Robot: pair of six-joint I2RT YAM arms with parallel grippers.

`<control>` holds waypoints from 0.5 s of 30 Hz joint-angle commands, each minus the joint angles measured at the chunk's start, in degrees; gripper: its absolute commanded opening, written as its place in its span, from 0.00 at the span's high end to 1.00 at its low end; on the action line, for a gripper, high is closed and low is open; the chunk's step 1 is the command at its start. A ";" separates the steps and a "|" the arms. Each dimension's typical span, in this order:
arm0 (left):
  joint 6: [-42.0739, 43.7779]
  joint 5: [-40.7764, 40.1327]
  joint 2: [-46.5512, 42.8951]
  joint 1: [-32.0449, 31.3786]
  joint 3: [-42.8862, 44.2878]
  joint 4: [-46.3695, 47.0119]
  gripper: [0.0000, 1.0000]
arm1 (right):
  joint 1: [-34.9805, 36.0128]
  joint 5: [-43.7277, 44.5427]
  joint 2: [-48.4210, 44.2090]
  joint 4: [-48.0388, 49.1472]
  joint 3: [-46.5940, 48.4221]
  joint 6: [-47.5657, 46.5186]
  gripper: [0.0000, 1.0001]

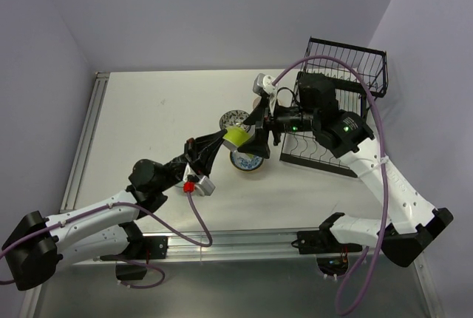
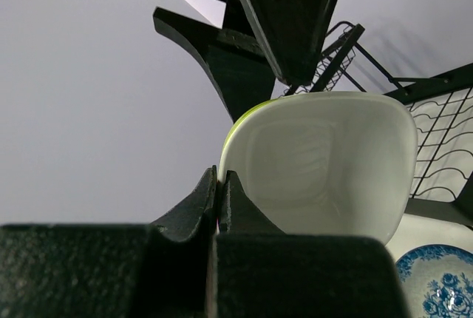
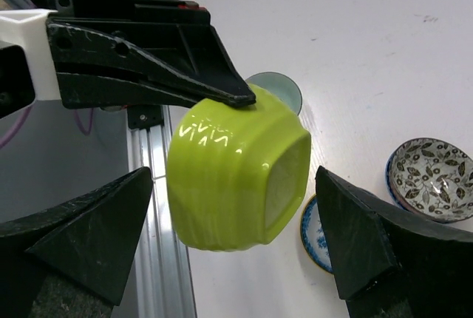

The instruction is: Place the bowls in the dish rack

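Right wrist shows the bowl lime outside (left wrist: white inside).

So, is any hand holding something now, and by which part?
The left hand pinches the green bowl by its rim. The right hand stands open on both sides of that bowl and holds nothing.

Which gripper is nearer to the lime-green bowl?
Left. The left gripper has its fingers shut on the lime-green bowl at the rim. The right gripper is open, one finger on each side of the bowl, apart from it.
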 commanded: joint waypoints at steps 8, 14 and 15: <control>-4.15 -3.40 -0.55 -0.37 4.28 0.68 1.00 | 0.54 0.85 -0.87 3.18 -1.10 1.98 0.01; -5.29 -3.92 -1.17 -0.55 4.98 -1.25 1.00 | 0.63 0.41 -0.43 4.50 -2.25 2.33 0.00; -5.55 -4.01 -1.26 -0.55 5.07 -1.69 1.00 | 0.63 0.06 -0.34 4.59 -2.25 2.42 0.03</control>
